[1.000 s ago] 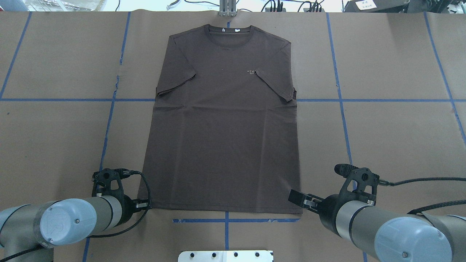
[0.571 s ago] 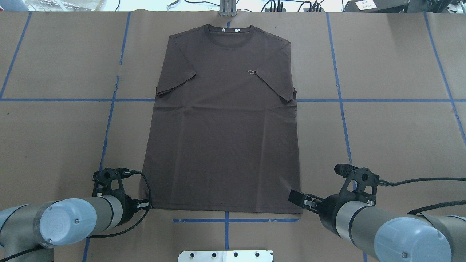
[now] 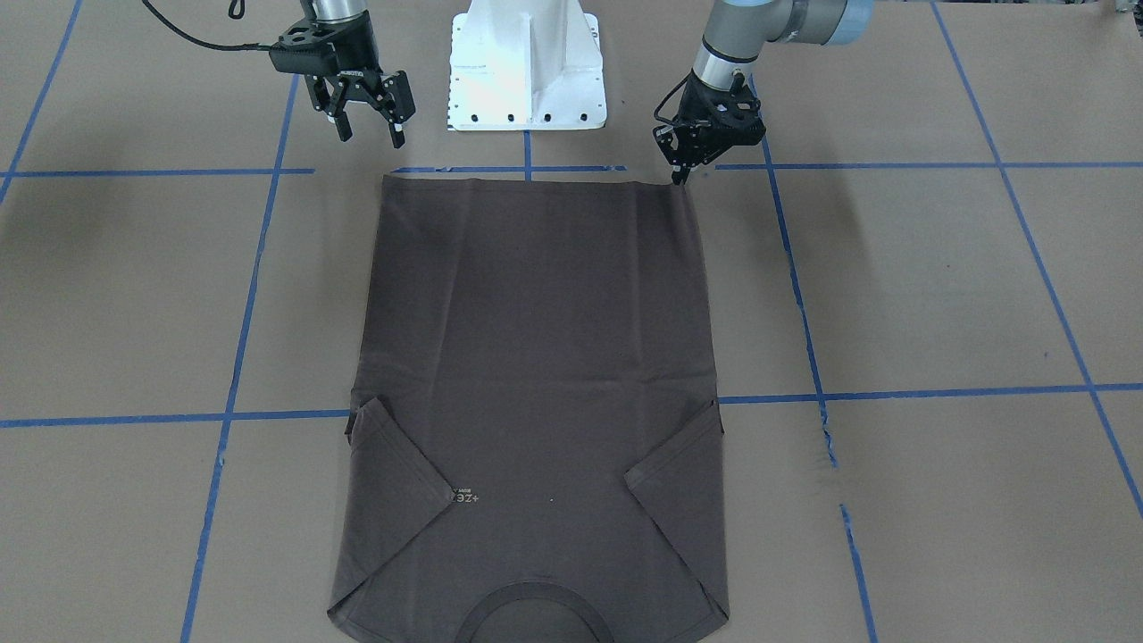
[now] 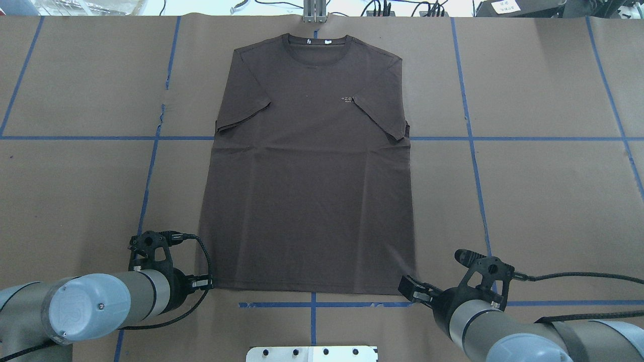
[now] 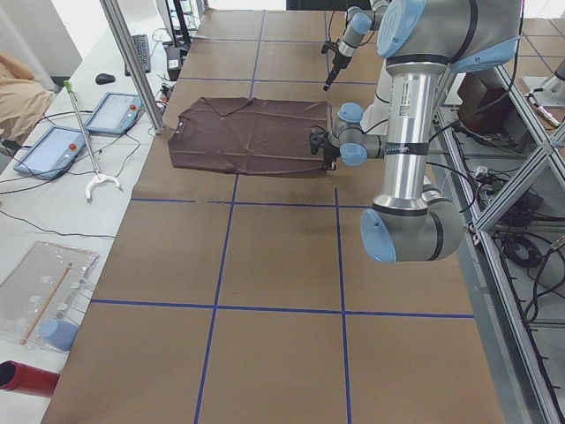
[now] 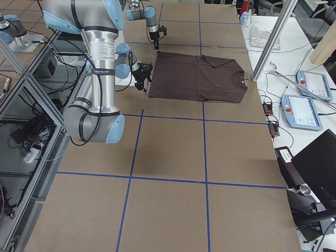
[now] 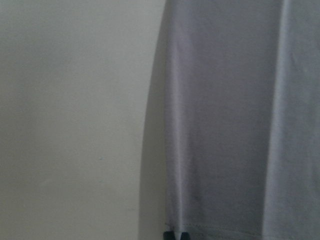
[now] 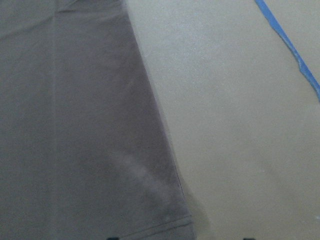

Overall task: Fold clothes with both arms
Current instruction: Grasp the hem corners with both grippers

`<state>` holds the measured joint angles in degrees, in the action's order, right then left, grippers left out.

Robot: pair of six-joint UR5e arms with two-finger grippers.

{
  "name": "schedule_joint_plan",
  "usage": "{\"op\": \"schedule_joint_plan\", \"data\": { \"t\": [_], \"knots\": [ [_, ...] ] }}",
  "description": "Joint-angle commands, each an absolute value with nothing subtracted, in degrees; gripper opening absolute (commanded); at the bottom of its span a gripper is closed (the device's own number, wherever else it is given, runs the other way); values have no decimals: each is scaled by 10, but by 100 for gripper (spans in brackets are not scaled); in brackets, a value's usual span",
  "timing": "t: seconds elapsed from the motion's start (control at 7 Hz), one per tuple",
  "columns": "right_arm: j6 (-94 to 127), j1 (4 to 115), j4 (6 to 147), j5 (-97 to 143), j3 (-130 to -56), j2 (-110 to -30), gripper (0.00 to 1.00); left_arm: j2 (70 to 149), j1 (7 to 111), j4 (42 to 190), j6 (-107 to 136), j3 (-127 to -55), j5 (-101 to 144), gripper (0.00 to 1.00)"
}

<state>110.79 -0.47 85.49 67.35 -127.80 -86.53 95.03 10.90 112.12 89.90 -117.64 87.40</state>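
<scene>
The dark brown-grey T-shirt [image 4: 307,191] lies flat on the brown table, collar away from me, both sleeves folded inward; it also shows in the front view [image 3: 536,339]. My left gripper [image 3: 677,177] is down at the hem's left corner [image 4: 201,285]. Its fingertips [image 7: 175,236] sit together on the hem edge, shut on the shirt's corner. My right gripper [image 3: 371,134] is open, just behind the hem's right corner [image 4: 410,290]. In the right wrist view the shirt's corner [image 8: 170,220] lies between the spread fingertips, which hold nothing.
The white pedestal base [image 3: 527,71] stands between the arms, just behind the hem. Blue tape lines [image 4: 312,304] cross the brown paper table cover. A metal post [image 4: 314,12] stands beyond the collar. Tablets [image 5: 115,110] lie past the table's far edge.
My right gripper has moved back toward me and lower, to the hem's right corner. My left arm has shifted slightly toward the shirt, and the hem's left corner nudged inward.
</scene>
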Motion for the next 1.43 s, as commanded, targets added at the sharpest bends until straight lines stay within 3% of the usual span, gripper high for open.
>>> {"op": "schedule_joint_plan", "data": {
  "t": [0.0,0.43,1.29],
  "knots": [
    [1118,-17,859,644,-1228,-836,77,951,109,1121,899,-1186,875,0],
    [1117,-21,859,642,-1204,-835,65,958,109,1121,900,-1189,875,0],
    [1119,-26,853,640,-1188,-834,54,956,111,1121,902,-1190,875,0]
  ]
}}
